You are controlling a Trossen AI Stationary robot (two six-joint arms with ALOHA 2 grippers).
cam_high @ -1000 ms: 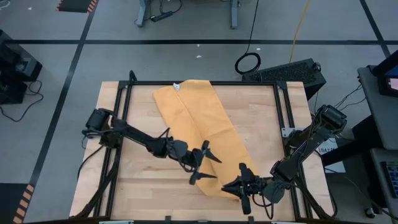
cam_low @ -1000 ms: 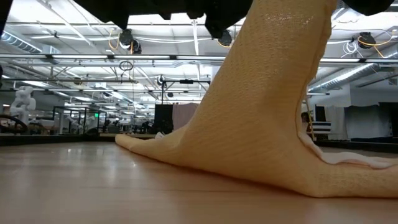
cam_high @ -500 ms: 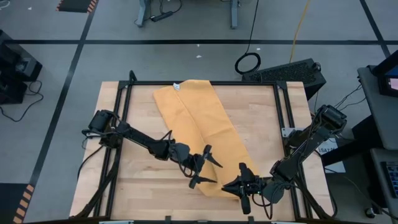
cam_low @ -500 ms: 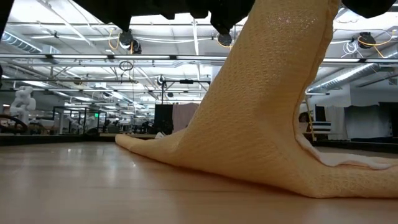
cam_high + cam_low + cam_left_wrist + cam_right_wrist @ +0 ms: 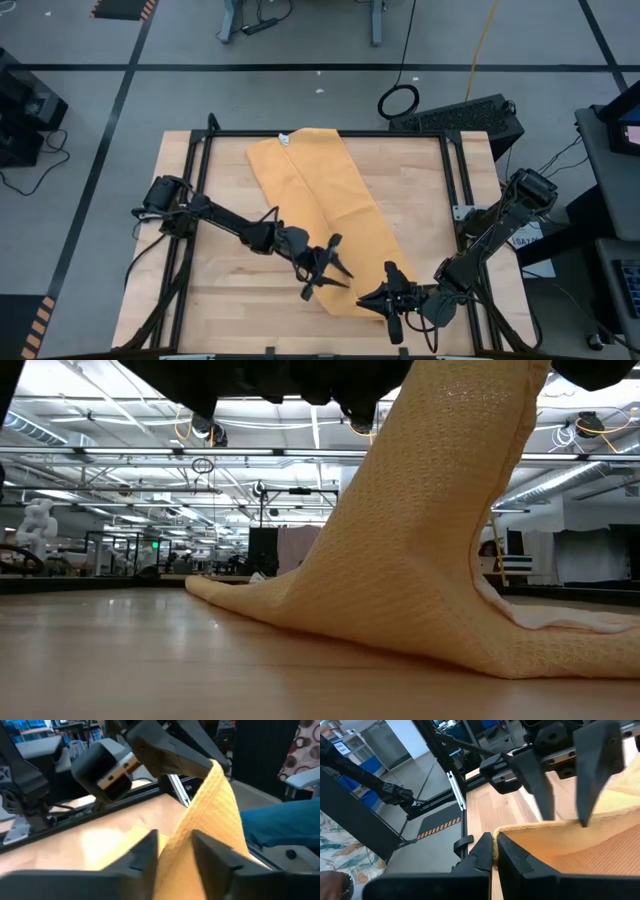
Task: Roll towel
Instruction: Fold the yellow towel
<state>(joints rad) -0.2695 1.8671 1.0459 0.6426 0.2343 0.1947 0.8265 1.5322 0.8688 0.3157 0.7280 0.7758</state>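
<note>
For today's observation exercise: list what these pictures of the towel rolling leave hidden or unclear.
- Low view: the raised towel blocks the room behind it; the top edge cuts off what lifts it.
- High view: the white tag is too small to read.
- Left wrist view: the left gripper straddles the towel; contact unclear.

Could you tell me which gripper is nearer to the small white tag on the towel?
Left. The left gripper is at the towel's near end, opposite the white tag on the far edge; the right gripper pinches the near corner, farther still.

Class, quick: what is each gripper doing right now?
Left gripper: fingers around the towel edge; grip cannot be told.
Right gripper: shut on the towel's edge.
</note>
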